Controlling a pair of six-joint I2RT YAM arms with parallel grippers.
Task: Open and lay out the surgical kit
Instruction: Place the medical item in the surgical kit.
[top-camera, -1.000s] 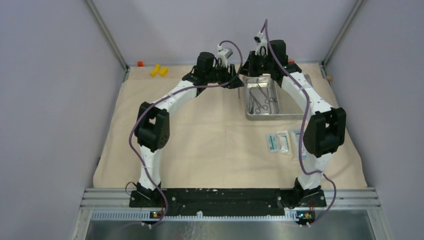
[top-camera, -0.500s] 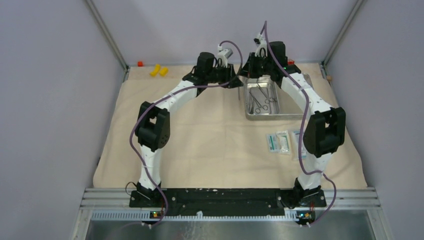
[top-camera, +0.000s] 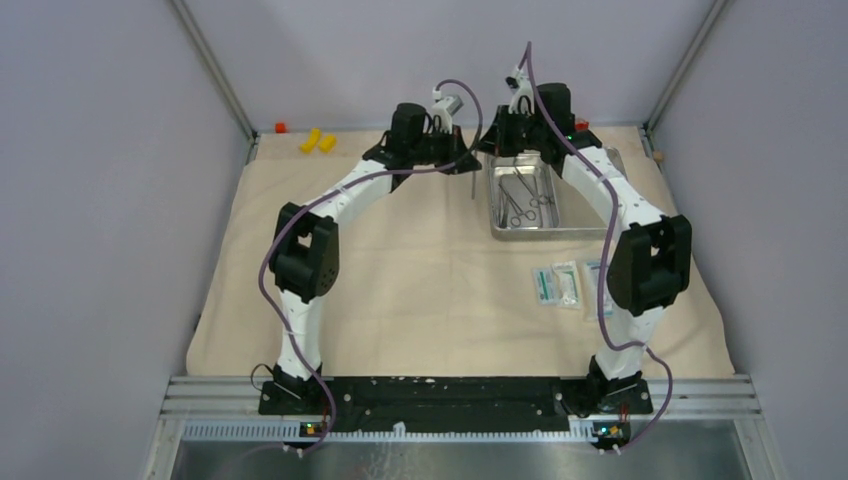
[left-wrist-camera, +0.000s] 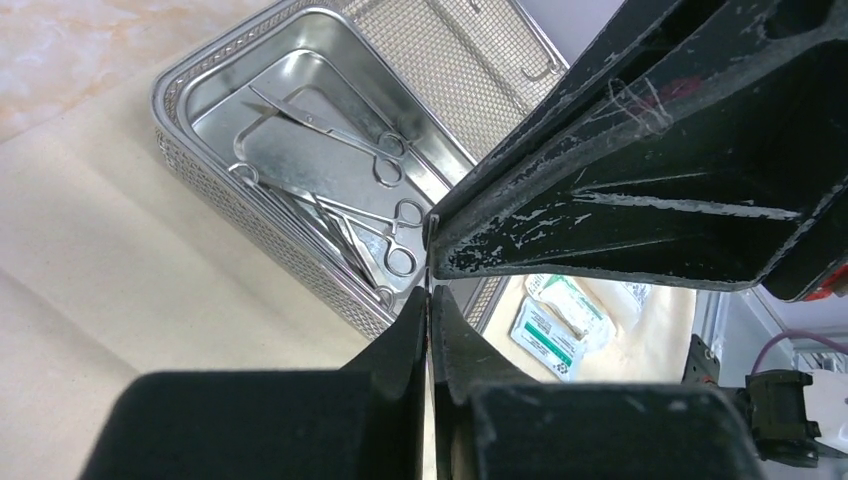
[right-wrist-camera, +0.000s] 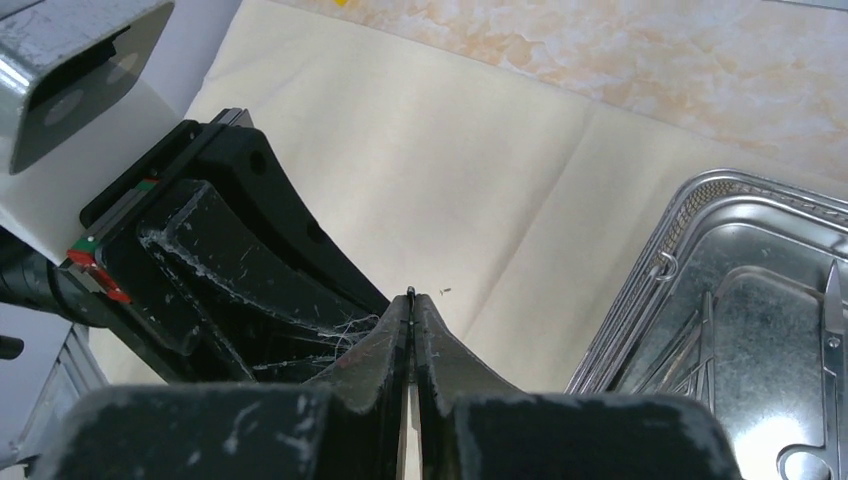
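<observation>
Left end effector (left-wrist-camera: 428, 300) and right end effector (right-wrist-camera: 411, 305) fully closed; any pinched item unclear. Right arm (top-camera: 603, 188) hides tray (top-camera: 530, 233) far end.

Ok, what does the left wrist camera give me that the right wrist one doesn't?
Only the left wrist view shows the sealed packets. Both wrist views show the marbled surface past the cloth's far edge. Both show the steel tray with its instruments, part of the beige cloth, and the left gripper and right gripper, both shut with their tips close together beside the tray.
</observation>
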